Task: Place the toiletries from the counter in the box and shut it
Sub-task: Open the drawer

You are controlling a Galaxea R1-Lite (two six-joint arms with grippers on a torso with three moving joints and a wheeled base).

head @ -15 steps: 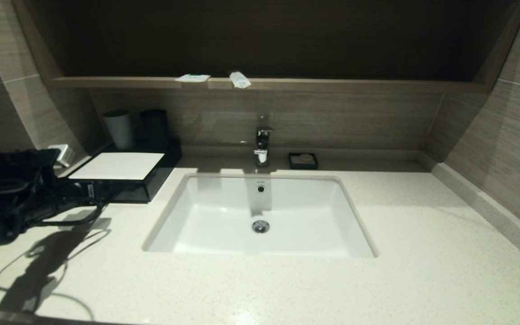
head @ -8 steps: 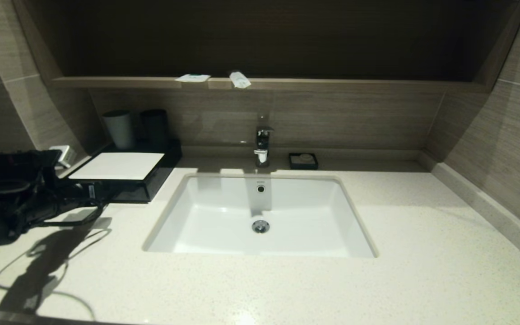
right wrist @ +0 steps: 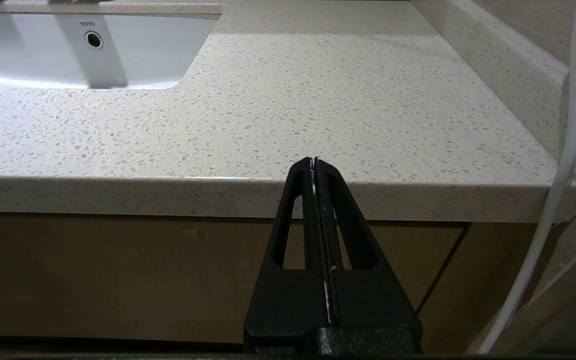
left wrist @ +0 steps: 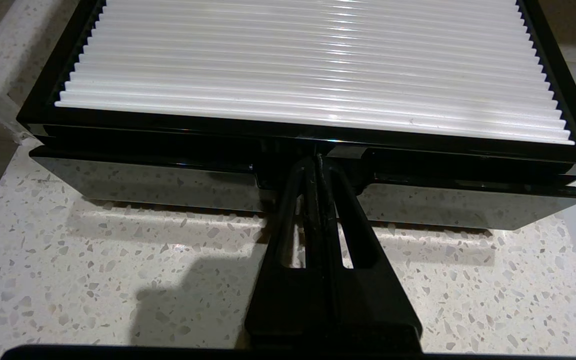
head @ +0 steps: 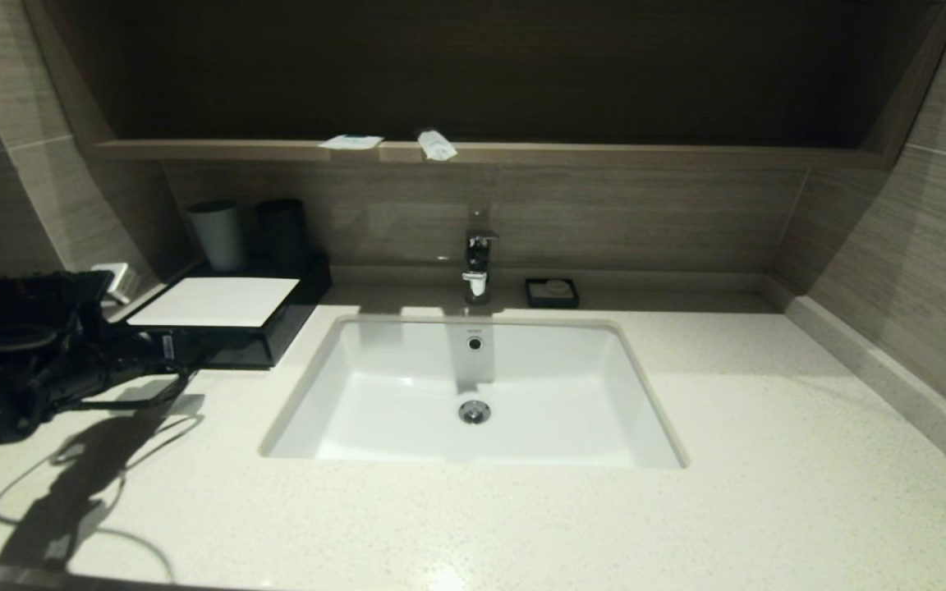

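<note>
Your left gripper [left wrist: 318, 162] has its fingers pressed together, with nothing between them, and the tips sit in the notch at the middle of the drawer front [left wrist: 158, 187] of the box [head: 231, 328]. You cannot tell from the wrist view whether the tips hook the notch or only touch it. The drawer front stands slightly proud of the box body, showing a thin gap along its top edge; what lies inside the drawer is hidden. The ribbed white top panel [left wrist: 313, 65] covers the box and nothing rests on it.

In the head view, your left gripper [head: 163, 349] reaches in from the left edge, at the near end of the box, on the speckled pale countertop [head: 769, 460] to the left of the sink [head: 473, 394]. The sink basin holds nothing but its drain. On the far part of the black box stand two cups, a pale cup [head: 216, 235] and a dark cup [head: 282, 231], side by side; their insides cannot be seen.

The toiletries are both up on the counter [head: 604, 154], the wood-grain ledge along the far wall: the flat sachet [head: 350, 142] on the left, the narrow pouch [head: 436, 144] just to its right, apart from each other and hanging a little over the near edge. Right of the tap [head: 477, 263] sits a small black soap dish [head: 551, 292] with a round pale piece in it.

Your right gripper [right wrist: 314, 162] is parked at the near edge of the countertop, right of the sink, fingers pressed together on nothing.
</note>
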